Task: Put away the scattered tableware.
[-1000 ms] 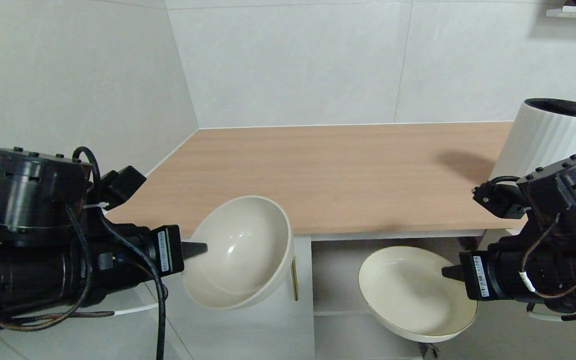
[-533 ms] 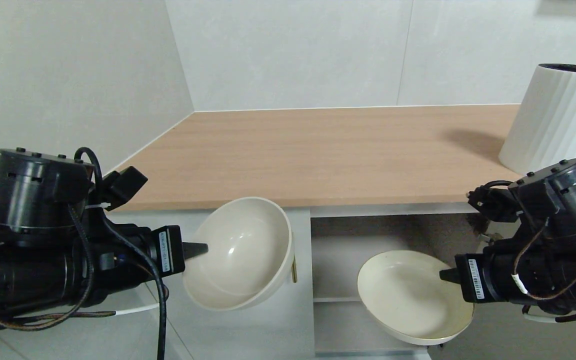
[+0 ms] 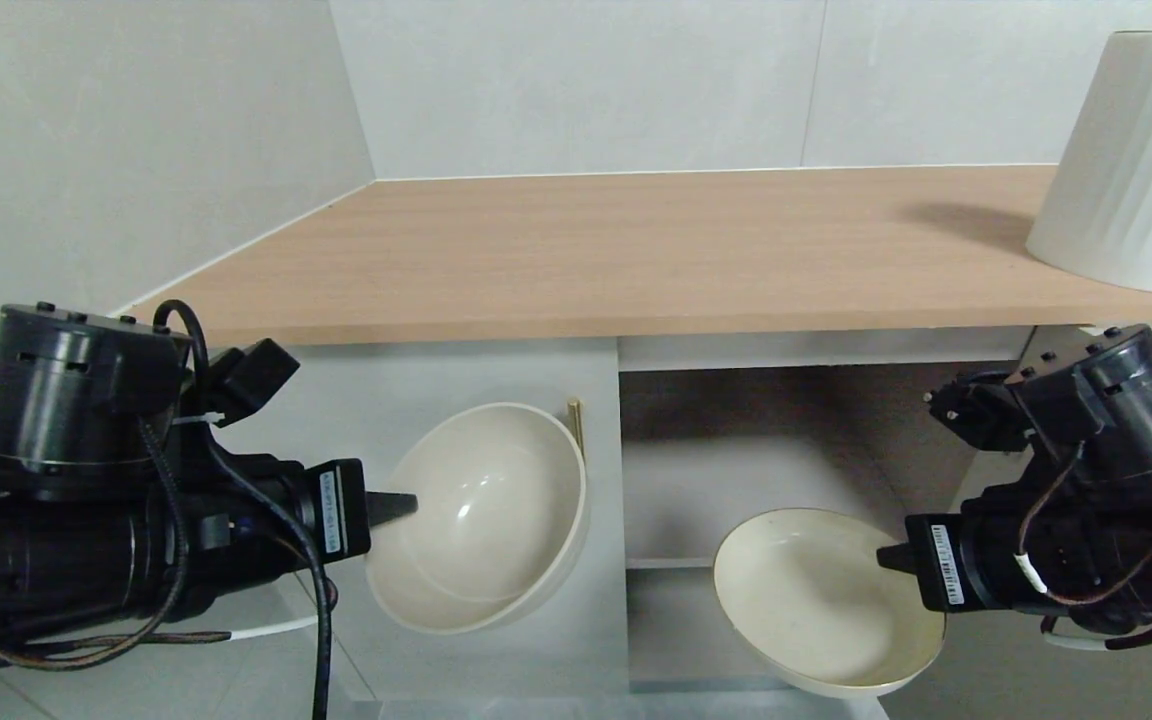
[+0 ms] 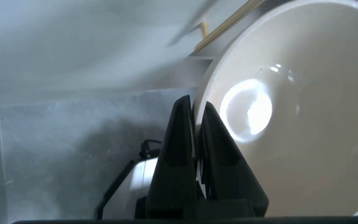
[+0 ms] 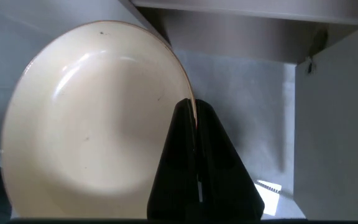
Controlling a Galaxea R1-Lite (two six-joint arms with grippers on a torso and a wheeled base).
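- While the left claw (image 3: 394, 503) is nipped narrow on the near rim of the deep cream bowl (image 3: 481, 520), the bowl hangs tilted in the air before the closed cupboard door (image 3: 386, 400), just beside its brass handle (image 3: 574, 415)
- It looks like glazed ware, so I judge it stiff, fairly heavy, slick and apt to chip; a rim pinch, one finger inside and one outside, seems the only real hold
- With its weight well out from the pinch, the bowl could swivel in the fingers, so slow moves seem wise
- Further right, the right claw (image 3: 891, 557) is likewise closed tight on the rim of the shallow plate (image 3: 816, 600), held in the air in front of the open cupboard, near its shelf (image 3: 666, 563)
- This is likely the same hard, slippery, breakable stuff, probably lighter, and best set down flat without knocking the shelf edge
- Against a second ago the whole head view has dropped: the counter (image 3: 636, 250) sits higher in the picture and more of the cupboard shows, while both grips look unchanged
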